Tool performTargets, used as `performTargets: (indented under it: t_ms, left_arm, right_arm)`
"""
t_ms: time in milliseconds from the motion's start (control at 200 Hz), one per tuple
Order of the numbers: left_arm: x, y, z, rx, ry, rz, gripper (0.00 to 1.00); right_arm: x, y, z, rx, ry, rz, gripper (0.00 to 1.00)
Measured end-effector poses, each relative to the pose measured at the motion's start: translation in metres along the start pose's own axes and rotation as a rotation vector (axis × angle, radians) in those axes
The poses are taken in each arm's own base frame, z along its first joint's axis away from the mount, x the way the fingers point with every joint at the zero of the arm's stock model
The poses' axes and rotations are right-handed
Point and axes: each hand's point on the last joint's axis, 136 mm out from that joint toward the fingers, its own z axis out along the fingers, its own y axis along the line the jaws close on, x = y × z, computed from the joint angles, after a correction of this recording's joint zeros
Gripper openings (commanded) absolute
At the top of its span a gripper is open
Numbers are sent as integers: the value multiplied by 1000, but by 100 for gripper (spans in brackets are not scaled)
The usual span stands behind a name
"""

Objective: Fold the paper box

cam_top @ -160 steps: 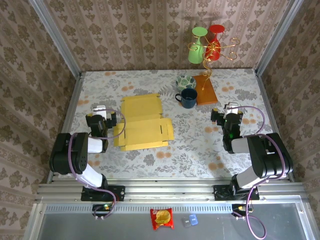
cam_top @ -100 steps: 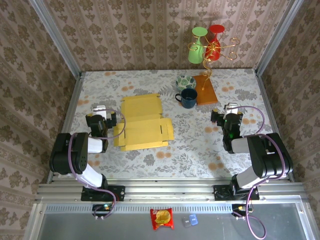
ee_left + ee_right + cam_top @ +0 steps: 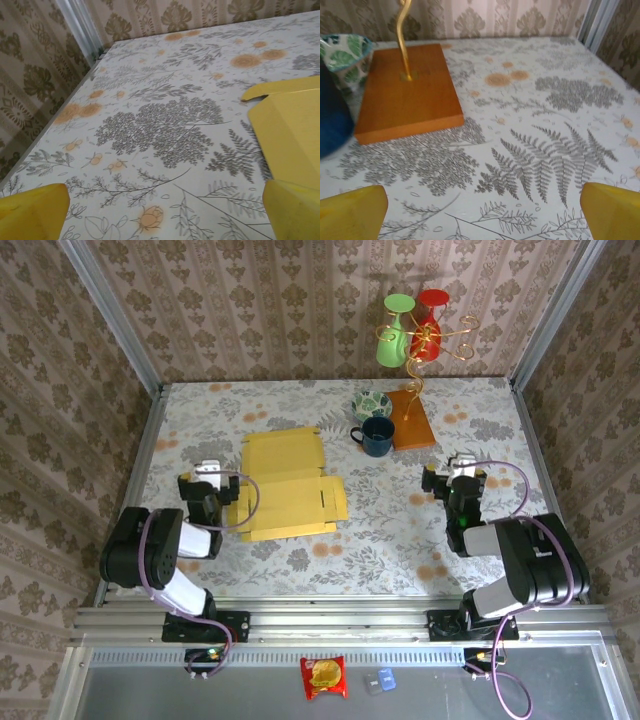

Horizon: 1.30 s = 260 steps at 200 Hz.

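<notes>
Blue mug [image 3: 378,436] beside wooden board [image 3: 413,421]

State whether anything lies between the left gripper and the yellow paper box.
Nothing visible does. The left gripper sits open beside the paper box, at its left edge, with bare floral tablecloth between them. The blue mug stands apart, past the box's far right corner.

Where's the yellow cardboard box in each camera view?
Top external: yellow thin-cardboard paper box, lying flat, left of centre.
Left wrist: its flaps at the right edge.
Right wrist: faces the orange-brown wooden board instead.
Shared landmark: the floral tablecloth.
</notes>
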Motion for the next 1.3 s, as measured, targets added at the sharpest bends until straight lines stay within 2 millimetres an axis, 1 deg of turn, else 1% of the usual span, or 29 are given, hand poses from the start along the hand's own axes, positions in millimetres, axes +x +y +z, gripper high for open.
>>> performTargets:
  t_ms: [60,95,160,205,220,225,275,280,295,310,340,360,390,410,455,490,520,550,590,620,660,690,760,800,845,925,1100,1175,1300]
  left_arm:
    - [-7,1,-5,-45,-15,27,100]
    - [-16,0,-10,-69,-32,42,100]
    - [-44,0,-21,-102,-83,56,100]
    - [-75,3,-28,-130,-128,41,100]
    - [-83,5,-28,-139,-130,39,100]
    - [-88,6,-29,-142,-138,35,100]
    - [-127,12,-33,-152,-161,-34,100]
    - [-133,13,-33,-151,-161,-49,100]
    - [-145,16,-34,-153,-158,-66,100]
    - [-157,19,-35,-149,-161,-113,100]
    - [-180,28,-37,-145,-167,-188,100]
    - [-194,35,-38,-132,-178,-237,99]
    - [-212,49,-39,-102,-198,-334,89]
    - [-217,58,-39,-92,-202,-387,84]
    - [-218,83,-35,-83,-184,-511,77]
    - [-208,97,-29,-90,-123,-581,71]
    - [-196,99,-21,-88,-55,-624,68]
    - [-182,92,-14,-72,33,-657,65]
    - [-157,73,-3,-42,186,-669,59]
    - [-137,57,4,-20,304,-671,55]
    - [-108,35,7,6,452,-659,54]
    - [-86,20,5,20,558,-642,54]
    - [-39,-6,-11,53,766,-606,50]
    - [-23,-14,-20,67,839,-599,47]
    - [-8,-19,-29,75,901,-599,44]
    - [7,-24,-36,86,966,-599,43]
    - [21,-33,-29,121,1000,-595,42]
    - [28,-37,-26,137,1007,-587,41]
    - [40,-43,-24,158,1029,-577,40]
  right_arm:
    - [-23,6,-12,-11,-55,-12,100]
    - [-44,10,-22,-22,-112,-14,100]
    - [-83,16,-39,-31,-191,-3,100]
    - [-119,18,-48,-31,-210,53,100]
    - [-125,18,-50,-29,-206,72,100]
    - [-135,18,-52,-29,-207,79,100]
    - [-181,17,-61,-41,-189,190,100]
    - [-190,16,-63,-42,-192,212,100]
    - [-202,14,-66,-40,-190,238,100]
    - [-220,12,-71,-50,-197,299,100]
    - [-246,6,-80,-68,-208,389,100]
    - [-258,2,-85,-83,-214,443,100]
    - [-266,-3,-90,-112,-209,525,100]
    - [-268,-6,-93,-123,-202,568,100]
    - [-257,-9,-94,-139,-141,668,100]
    - [-235,-2,-90,-138,-44,722,100]
    - [-210,13,-84,-151,65,752,91]
    - [-184,34,-80,-170,182,764,84]
    - [-151,62,-78,-197,322,780,79]
    - [-122,88,-79,-221,440,785,78]
    - [-85,116,-84,-240,576,793,78]
    - [-55,134,-92,-246,679,801,78]
    - [-1,166,-113,-264,842,829,78]
    - [25,178,-125,-264,910,844,78]
    - [46,190,-137,-259,977,860,77]
    - [62,212,-147,-265,1039,892,75]
    - [68,256,-156,-324,1083,997,74]
    - [75,267,-160,-330,1102,1025,73]
    - [81,278,-159,-334,1109,1058,67]
